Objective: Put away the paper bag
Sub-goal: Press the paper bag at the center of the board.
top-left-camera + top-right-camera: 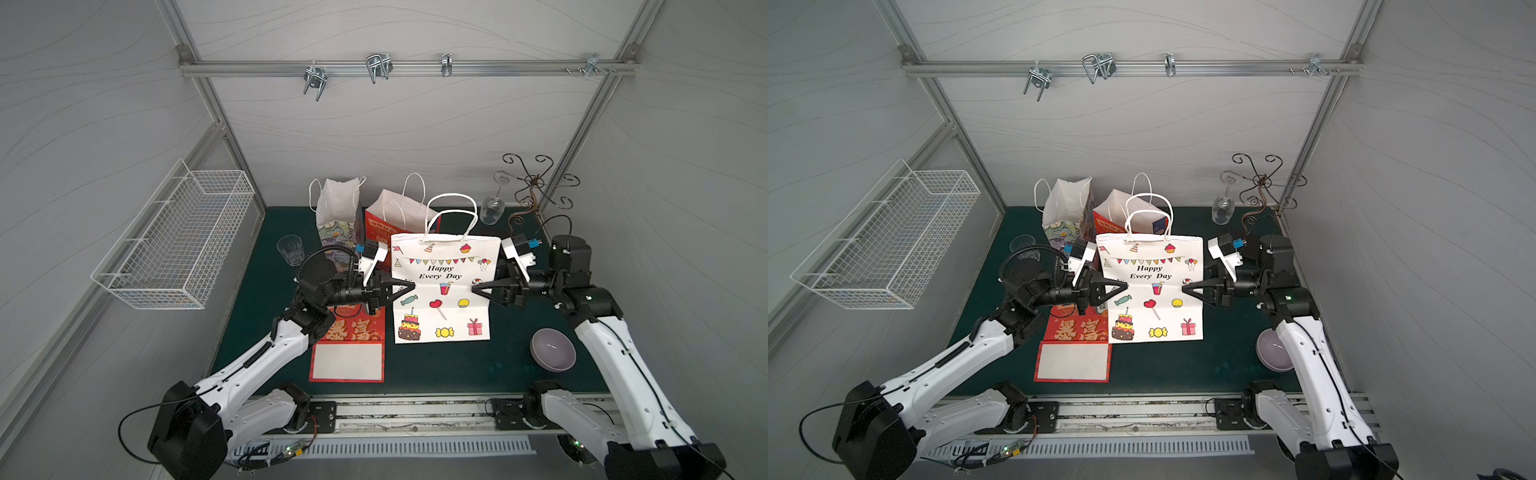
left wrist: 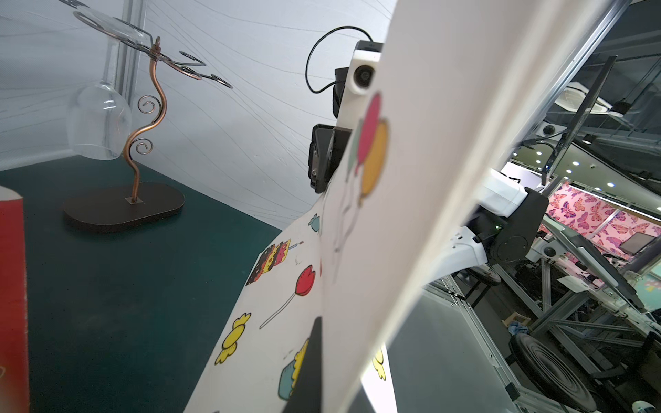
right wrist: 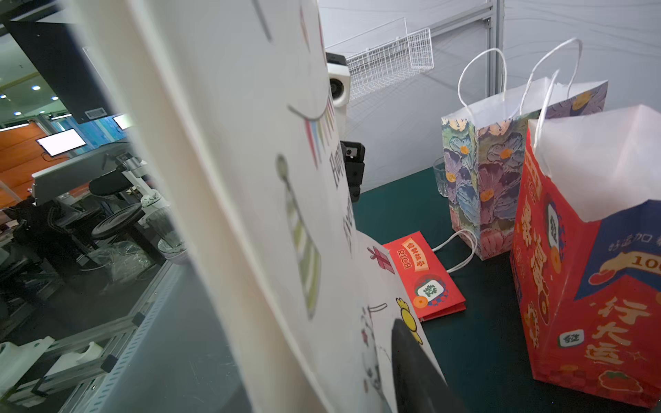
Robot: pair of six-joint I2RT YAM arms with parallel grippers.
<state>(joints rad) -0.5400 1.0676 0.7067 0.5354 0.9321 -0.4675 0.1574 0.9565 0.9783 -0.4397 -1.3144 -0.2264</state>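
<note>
A white paper bag (image 1: 442,316) is held up over the middle of the dark green table, its lower half clear of the mat, and a flat red bag (image 1: 347,353) lies just beside it. Behind them stand a floral bag (image 1: 336,220) and an upright red bag (image 1: 376,229). A clear tumbler (image 1: 290,249) sits at the left, a purple bowl (image 1: 552,349) at the front right, and a copper glass stand (image 2: 123,209) in the far right corner.

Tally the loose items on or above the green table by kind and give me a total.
Paper bags: 4 (white bag, floral bag, red standing bag, red flat bag)
Glasses: 2 (tumbler, wine glass)
Bowl: 1
Glass stand: 1
Total: 8
</note>
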